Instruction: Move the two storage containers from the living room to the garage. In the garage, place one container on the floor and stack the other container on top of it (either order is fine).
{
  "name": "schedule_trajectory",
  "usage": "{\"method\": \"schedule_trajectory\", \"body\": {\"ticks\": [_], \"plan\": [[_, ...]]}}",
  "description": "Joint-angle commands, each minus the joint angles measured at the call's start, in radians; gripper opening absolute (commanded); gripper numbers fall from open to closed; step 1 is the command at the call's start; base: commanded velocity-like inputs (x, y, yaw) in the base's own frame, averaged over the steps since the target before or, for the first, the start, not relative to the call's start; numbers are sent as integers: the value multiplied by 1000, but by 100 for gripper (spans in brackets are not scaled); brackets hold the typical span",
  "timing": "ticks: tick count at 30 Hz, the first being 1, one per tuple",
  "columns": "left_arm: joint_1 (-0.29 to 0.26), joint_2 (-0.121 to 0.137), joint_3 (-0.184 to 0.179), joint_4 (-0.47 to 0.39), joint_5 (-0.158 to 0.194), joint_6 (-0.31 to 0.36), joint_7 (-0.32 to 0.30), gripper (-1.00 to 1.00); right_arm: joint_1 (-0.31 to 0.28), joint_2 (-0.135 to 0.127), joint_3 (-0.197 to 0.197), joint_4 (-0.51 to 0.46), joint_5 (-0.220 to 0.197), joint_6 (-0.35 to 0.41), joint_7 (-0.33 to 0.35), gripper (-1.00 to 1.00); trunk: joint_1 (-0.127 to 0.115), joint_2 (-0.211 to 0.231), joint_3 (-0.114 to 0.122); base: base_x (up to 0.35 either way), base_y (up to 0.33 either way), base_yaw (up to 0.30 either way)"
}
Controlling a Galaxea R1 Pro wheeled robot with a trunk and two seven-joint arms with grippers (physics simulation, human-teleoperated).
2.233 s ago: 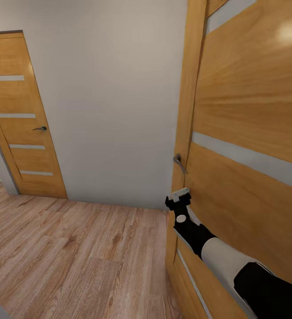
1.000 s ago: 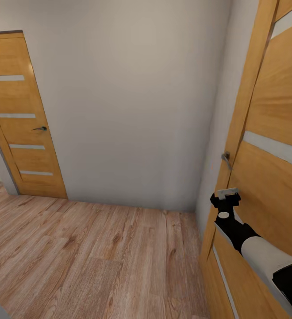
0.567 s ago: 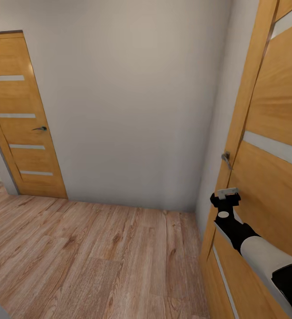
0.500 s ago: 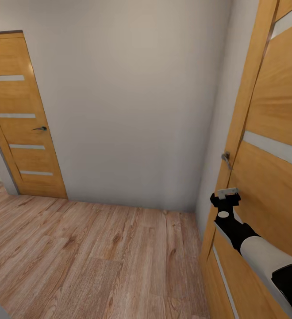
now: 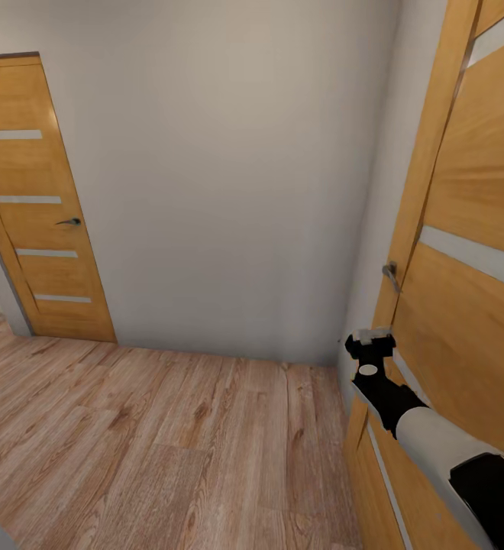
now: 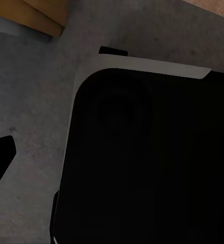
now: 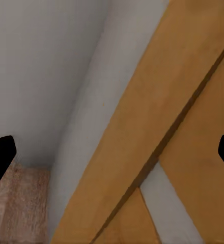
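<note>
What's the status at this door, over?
Right gripper open, empty, just below the door handle. Left gripper: cannot tell. Wooden door ajar beside the right arm.

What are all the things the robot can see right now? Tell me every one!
Near door: one, orange-brown wood with pale stripes, at the right, close to the robot.
Its handle: one, grey metal, on that door's edge.
Far door: one, same wood, shut, at the left.
Wall: one, pale grey, between the doors.
Wood floor: light brown planks, below.
Right hand: one, black with pale tip, just below the near handle, open.
Left hand: dark fingertip over grey floor.
</note>
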Motion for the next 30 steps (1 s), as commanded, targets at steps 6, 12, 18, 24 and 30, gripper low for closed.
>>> {"method": "schedule_trajectory", "body": {"ticks": [6, 12, 18, 24, 30], "plan": [[0, 0, 5, -2, 3, -2, -1, 100, -1, 151, 8, 157, -15, -7, 6, 100, 0, -1, -1, 0, 0, 0], [0, 0, 5, -2, 3, -3, -1, 100, -3, 233, 4, 379, -18, -9, 56, 100, 0, -1, -1, 0, 0, 0], [0, 0, 5, -4, 4, -3, 0, 100, 87, 233, 2, 408, -19, -2, 188, 100, 0, -1, -1, 0, 0, 0], [0, 1, 5, -3, 5, -3, -1, 100, 271, 188, 4, 410, -16, 39, 274, 100, 0, -1, -1, 0, 0, 0], [0, 1, 5, -3, 5, -3, 0, 100, 465, 141, 6, 410, -7, 27, 448, 100, 0, -1, -1, 0, 0, 0]]}}
